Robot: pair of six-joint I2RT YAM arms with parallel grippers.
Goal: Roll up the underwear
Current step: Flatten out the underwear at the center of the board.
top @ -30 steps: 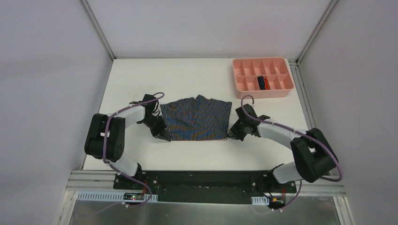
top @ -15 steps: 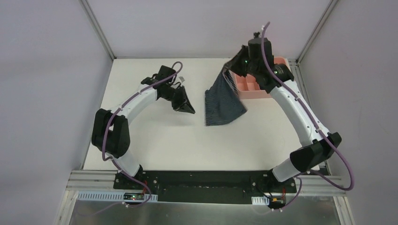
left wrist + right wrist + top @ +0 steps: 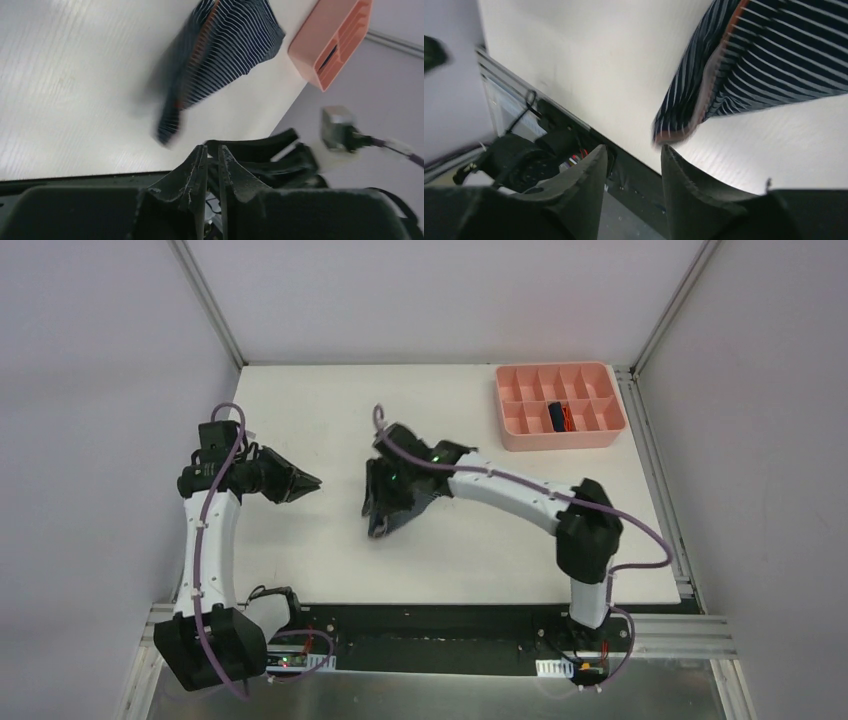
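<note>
The dark blue striped underwear [image 3: 225, 55] is settling as a folded, elongated bundle onto the white table, its near end still in the air and its orange trim showing along the fold [image 3: 764, 65]. My right gripper [image 3: 631, 147] is open, its fingertips just short of the bundle's near end, and nothing sits between them. In the top view this right gripper [image 3: 382, 508] covers most of the cloth at the table's middle. My left gripper [image 3: 310, 482] hovers apart to the left, pointing at the bundle. Only a narrow gap shows between the jaws of this left gripper [image 3: 212, 147], and they are empty. A second, navy-and-orange underwear [image 3: 558, 417] sits rolled in the tray.
The pink compartment tray [image 3: 520, 420] stands at the far right corner of the table. The table's near edge and the black base rail [image 3: 574, 145] lie close beyond my right fingertips. Grey walls enclose the table on three sides.
My right gripper brought the striped underwear down from near the tray to the table's middle and opened off it. My left gripper pulled back to the left and parted slightly.
</note>
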